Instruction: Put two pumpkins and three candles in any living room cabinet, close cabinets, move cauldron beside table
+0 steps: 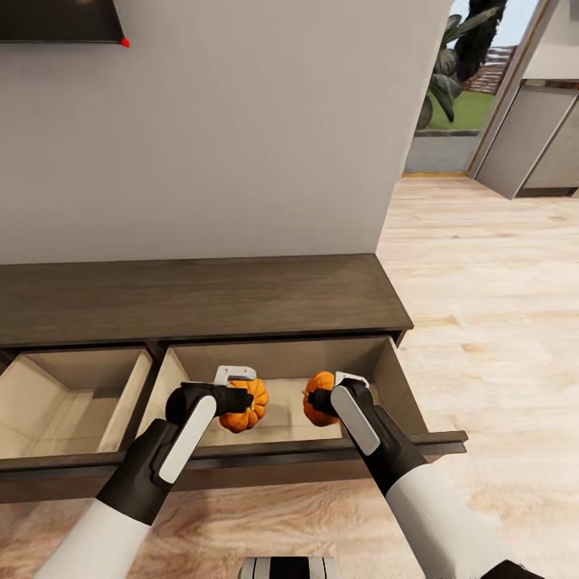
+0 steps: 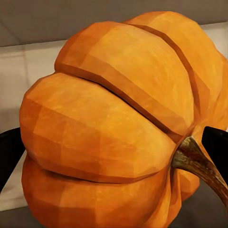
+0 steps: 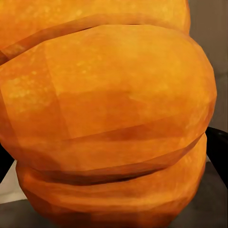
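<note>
1. Head view: the robot faces the long dark-brown cabinet (image 1: 201, 293) against a plain grey wall, with two of its drawers pulled out side by side.
2. The left gripper (image 1: 238, 396) is clamped on a pumpkin (image 1: 248, 407), held over the right-hand drawer (image 1: 281, 402) toward its left side. Can't tell if the pumpkin touches the drawer floor or hangs just above it.
3. The right gripper (image 1: 328, 396) is clamped on the other pumpkin (image 1: 317, 396), over the same drawer toward its right side. The two pumpkins sit near each other with a gap of pale drawer floor between them.
4. The left-hand drawer (image 1: 72, 402) is open too, with light beige walls inside.
5. Left wrist view: the left-hand pumpkin (image 2: 109, 128) is really close up, ribs running diagonally, its brown stem (image 2: 199, 164) poking out sideways, so it's tilted in the grip. Dark fingertips (image 2: 9, 154) show at either edge, pressed against its sides.
6. Right wrist view: the second pumpkin (image 3: 104, 114) again takes up almost everything, with dark fingers (image 3: 217, 149) at the edges hugging it. No stem visible from this angle.
7. Off to the right, a light wood floor (image 1: 482, 281) runs back toward a doorway with a plant (image 1: 450, 68) and greenery outside.
</note>
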Motion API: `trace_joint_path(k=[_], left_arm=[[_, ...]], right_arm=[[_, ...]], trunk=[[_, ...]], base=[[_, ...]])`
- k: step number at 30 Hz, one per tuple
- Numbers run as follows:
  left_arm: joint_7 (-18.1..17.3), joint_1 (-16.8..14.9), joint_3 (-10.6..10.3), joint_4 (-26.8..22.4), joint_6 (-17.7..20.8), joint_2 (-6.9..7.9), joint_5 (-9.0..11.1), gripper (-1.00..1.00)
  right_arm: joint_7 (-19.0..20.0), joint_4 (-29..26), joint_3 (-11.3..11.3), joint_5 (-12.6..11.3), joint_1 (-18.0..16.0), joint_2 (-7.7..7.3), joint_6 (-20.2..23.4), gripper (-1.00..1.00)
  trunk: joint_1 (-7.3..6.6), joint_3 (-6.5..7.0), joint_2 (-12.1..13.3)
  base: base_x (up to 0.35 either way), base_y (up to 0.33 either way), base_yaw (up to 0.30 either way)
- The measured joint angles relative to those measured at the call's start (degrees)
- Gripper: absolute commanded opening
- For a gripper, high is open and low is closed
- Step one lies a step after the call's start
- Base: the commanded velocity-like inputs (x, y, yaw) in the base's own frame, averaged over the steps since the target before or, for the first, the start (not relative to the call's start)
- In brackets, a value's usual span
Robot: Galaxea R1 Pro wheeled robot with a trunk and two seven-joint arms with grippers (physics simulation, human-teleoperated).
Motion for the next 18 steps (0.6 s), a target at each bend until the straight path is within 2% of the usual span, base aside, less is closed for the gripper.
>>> trace_joint_path(k=[4,5,18], left_arm=[[0.0,0.0,0.0,0.0,0.0,0.03,0.0,-1.0],[0.0,0.0,0.0,0.0,0.0,0.04,0.0,1.0],[0.0,0.0,0.1,-0.5,0.2,0.05,0.0,1.0]], right_arm=[[0.0,0.9,0.0,0.0,-0.5,0.0,0.0,1.0],[0.0,1.0,0.0,0.0,-0.6,0.0,0.0,1.0],[0.0,1.5,0.0,0.0,-0.8,0.0,0.0,1.0]], trunk=[[0.0,0.0,0.0],[0.0,0.0,0.0],[0.0,0.0,0.0]], base=[[0.0,0.0,0.0],[0.0,0.0,0.0],[0.0,0.0,0.0]])
